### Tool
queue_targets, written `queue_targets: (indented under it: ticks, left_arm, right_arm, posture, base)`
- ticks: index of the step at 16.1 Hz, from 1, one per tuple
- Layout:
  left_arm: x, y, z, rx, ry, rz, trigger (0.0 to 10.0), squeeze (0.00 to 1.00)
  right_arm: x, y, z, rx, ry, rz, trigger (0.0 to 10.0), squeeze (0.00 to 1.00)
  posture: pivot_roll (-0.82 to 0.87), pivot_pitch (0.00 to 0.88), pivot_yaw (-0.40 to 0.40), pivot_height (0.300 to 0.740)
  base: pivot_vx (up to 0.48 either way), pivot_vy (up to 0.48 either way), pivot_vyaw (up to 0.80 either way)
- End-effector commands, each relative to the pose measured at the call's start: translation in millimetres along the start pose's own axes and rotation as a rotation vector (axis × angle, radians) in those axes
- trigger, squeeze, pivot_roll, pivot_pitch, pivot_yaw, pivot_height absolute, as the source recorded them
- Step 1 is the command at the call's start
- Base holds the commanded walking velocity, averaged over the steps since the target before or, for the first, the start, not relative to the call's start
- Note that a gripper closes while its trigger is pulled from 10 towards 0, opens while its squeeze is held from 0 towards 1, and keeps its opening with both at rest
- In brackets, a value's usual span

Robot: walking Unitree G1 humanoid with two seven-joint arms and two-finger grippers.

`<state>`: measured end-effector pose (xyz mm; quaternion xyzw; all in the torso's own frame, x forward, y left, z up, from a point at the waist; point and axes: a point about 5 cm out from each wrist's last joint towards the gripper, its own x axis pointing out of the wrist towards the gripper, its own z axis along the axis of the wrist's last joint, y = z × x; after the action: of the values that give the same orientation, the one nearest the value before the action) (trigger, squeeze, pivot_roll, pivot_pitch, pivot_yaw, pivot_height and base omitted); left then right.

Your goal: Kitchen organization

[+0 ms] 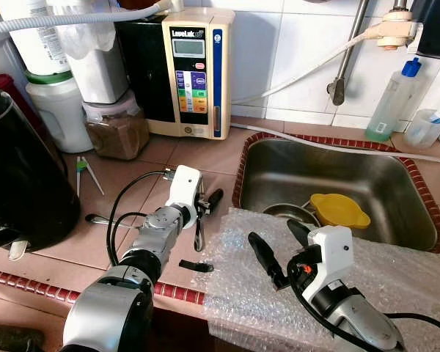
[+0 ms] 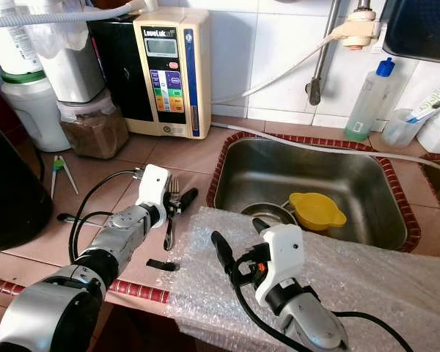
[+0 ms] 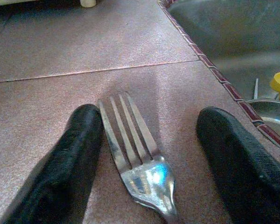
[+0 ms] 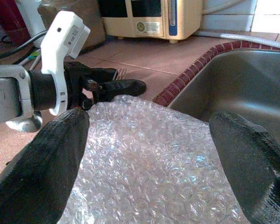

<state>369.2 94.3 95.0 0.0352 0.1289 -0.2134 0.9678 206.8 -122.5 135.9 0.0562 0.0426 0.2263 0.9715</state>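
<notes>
A fork [image 3: 139,161] lies flat on the pink-tiled surface [image 1: 198,154] just left of the sink [image 1: 418,213], its tines pointing toward the back wall. The left pincer [image 3: 147,154] is lowered over it, released, with one black finger [image 3: 65,168] beside the tines on one side and the other finger on the far side, closer to the sink's red-tiled rim; neither finger visibly presses the metal. From the head camera the fork's handle runs down toward the surface's front edge, and a small black piece [image 1: 196,265] lies on the tiles just in front of it. The right pincer [image 1: 279,249] hovers released above a sheet of bubble wrap [image 1: 396,279] that covers the front of the surface and overlaps the near edge of the sink. In the sink sit a yellow cup [image 1: 339,210] and a metal bowl [image 1: 286,214]. At the back stand a cream water ioniser [image 1: 196,73], a jar of brown powder [image 1: 117,132] and a white jug [image 1: 59,110], with a black kettle [image 1: 18,176] at far left.
</notes>
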Motion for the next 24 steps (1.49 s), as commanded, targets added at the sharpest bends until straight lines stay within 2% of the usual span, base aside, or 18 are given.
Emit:
queue_targets:
  ticks: [1,18,22,24]
  left_arm:
    - [-1.1,1.3,-6,0.004,0.035,-0.001,0.0,0.0]
    - [-0.9,1.1,-2,-0.021,0.004,-0.005,0.0,0.0]
    - [-0.1,10.0,27,-0.088,-0.136,-0.052,0.0,0.0]
    - [0.0,11.7,38,-0.109,-0.175,-0.094,0.0,0.0]
  right_arm:
    - [-0.5,0.6,6,-0.015,-0.023,0.005,10.0,0.0]
    - [0.5,0.6,5,-0.013,-0.021,0.011,10.0,0.0]
    - [1.9,-2.8,9,-0.025,-0.031,0.006,10.0,0.0]
    - [2.6,-4.2,10,-0.028,-0.034,0.005,10.0,0.0]
  posture:
    - [-0.03,0.0,0.068,0.74]
    - [-0.03,0.0,0.066,0.74]
    - [-0.03,0.0,0.058,0.74]
    - [-0.02,0.0,0.054,0.74]
  base:
    - [0.0,0.0,0.0]
    - [0.0,0.0,0.0]
    - [0.0,0.0,0.0]
    - [0.0,0.0,0.0]
